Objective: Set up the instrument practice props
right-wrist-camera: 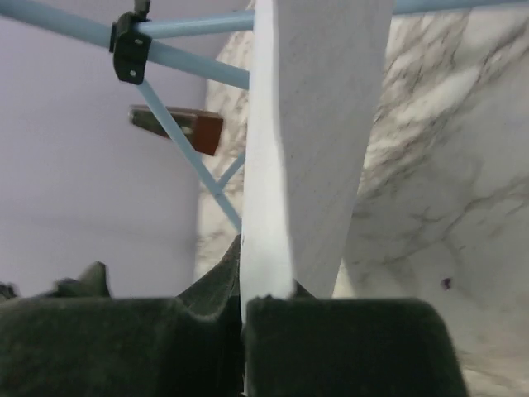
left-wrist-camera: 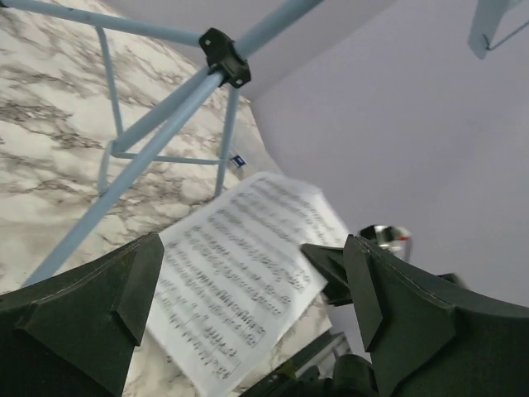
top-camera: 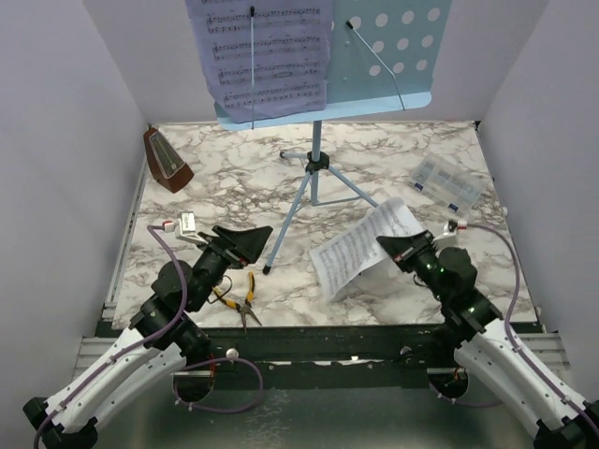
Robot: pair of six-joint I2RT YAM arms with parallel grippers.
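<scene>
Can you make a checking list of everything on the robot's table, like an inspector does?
Surface: marble-patterned table.
Job's things: light blue music stand upright at the middle back. One music sheet on its desk, under a wire arm. A second music sheet held at its edge by the right pincer. Brown metronome at back left.
Clutter: yellow-handled pliers by the left arm; clear plastic box at back right.
Pincers: left pincer open and empty; right pincer shut on the second music sheet.
Cables: a purple cable loops along each arm.
Surroundings: plain white walls on three sides.
</scene>
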